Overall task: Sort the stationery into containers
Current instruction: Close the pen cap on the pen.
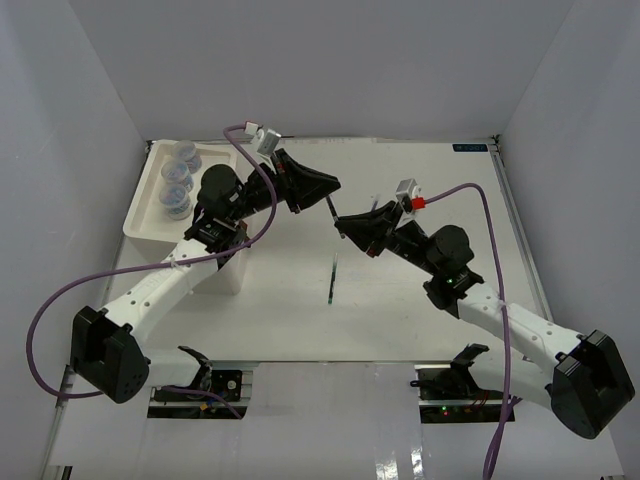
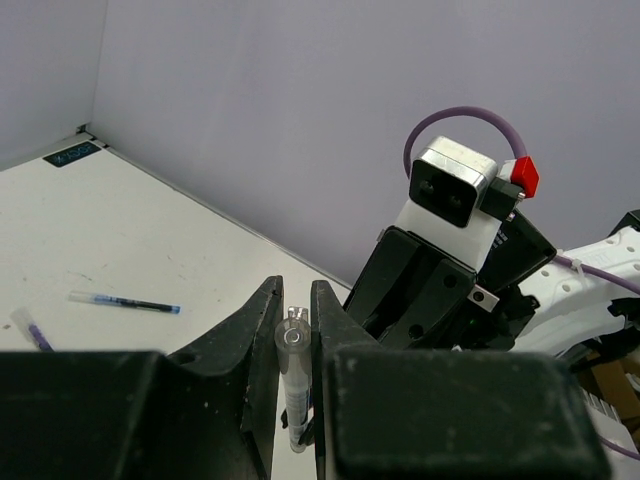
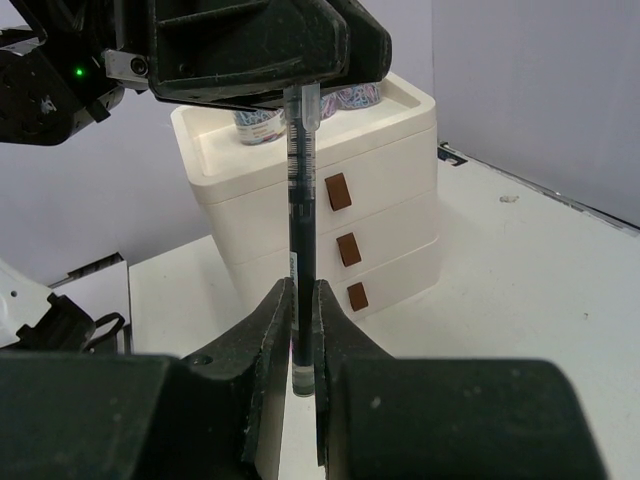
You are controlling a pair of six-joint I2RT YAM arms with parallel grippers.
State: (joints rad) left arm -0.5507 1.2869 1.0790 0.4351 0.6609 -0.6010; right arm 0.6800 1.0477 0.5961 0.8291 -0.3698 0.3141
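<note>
Pens come first: one loose pen (image 1: 332,278) lies on the worktop (image 1: 400,320) between the two arms. Beyond it, you see the held pen (image 3: 301,230) spanning the gap between both claws. The right claw (image 3: 302,300) is closed narrow on one end of the barrel, and the left claw (image 2: 294,300) is clamped on the clear end. At the far left stands the white box unit (image 3: 390,150), brown knobs (image 3: 338,191) on its front and clear jars (image 1: 178,180) in its top tray.
</note>
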